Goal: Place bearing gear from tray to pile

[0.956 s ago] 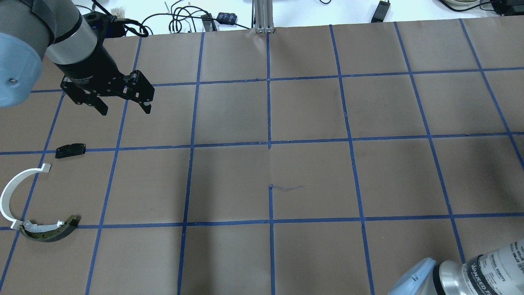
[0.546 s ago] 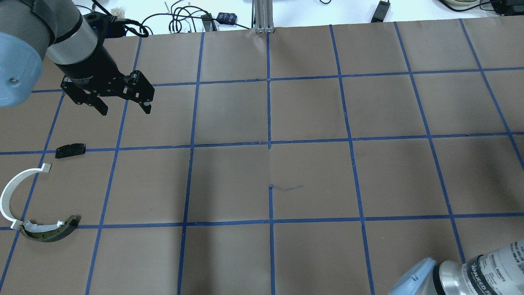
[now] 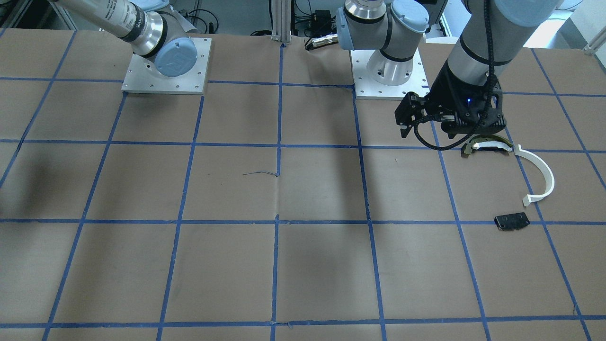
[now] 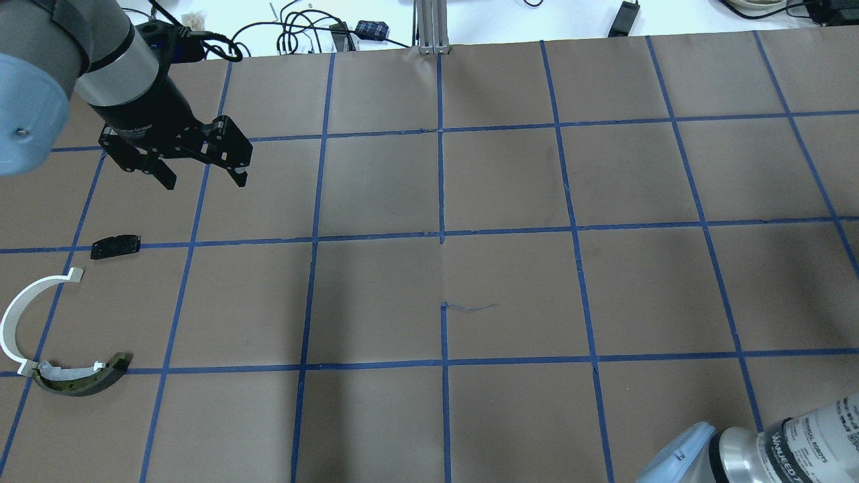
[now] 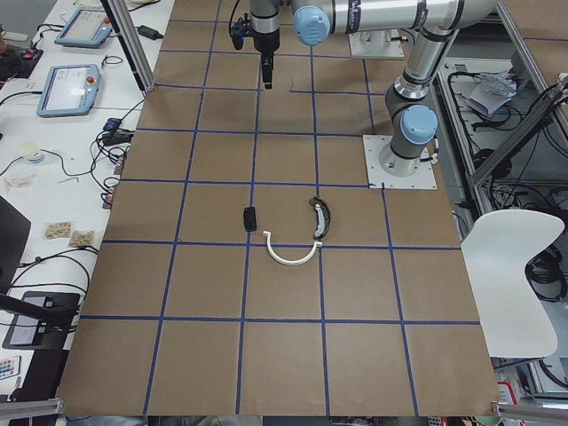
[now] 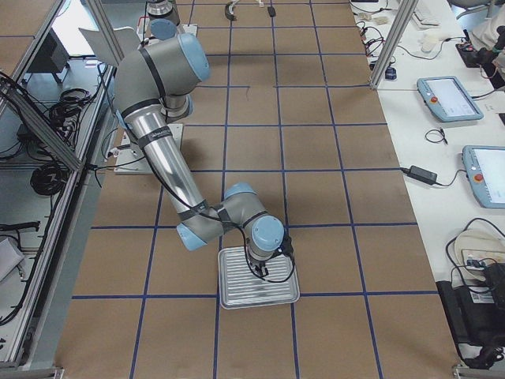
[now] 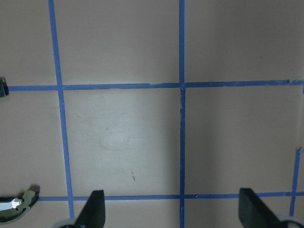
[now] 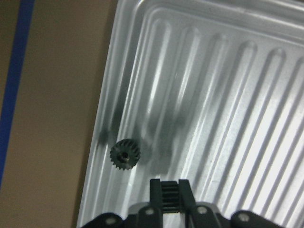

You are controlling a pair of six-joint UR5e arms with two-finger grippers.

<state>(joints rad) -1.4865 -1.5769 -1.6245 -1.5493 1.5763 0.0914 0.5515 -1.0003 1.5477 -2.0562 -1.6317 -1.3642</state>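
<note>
Bearing gear | clamped in right gripper over tray | second gear lies nearby | left gripper spread, empty

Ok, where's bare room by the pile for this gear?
The grid squares from the black plate and white arc toward the table's centre are bare, as is the arc's hollow. It's tight where the arc meets the curved metal piece.

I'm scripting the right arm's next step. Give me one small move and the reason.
Probably raise the right pincer straight up, clear of the tray: it grips a small toothed gear, a second gear lies loose below, and the pile, with its white half-ring, sits across the table.
</note>
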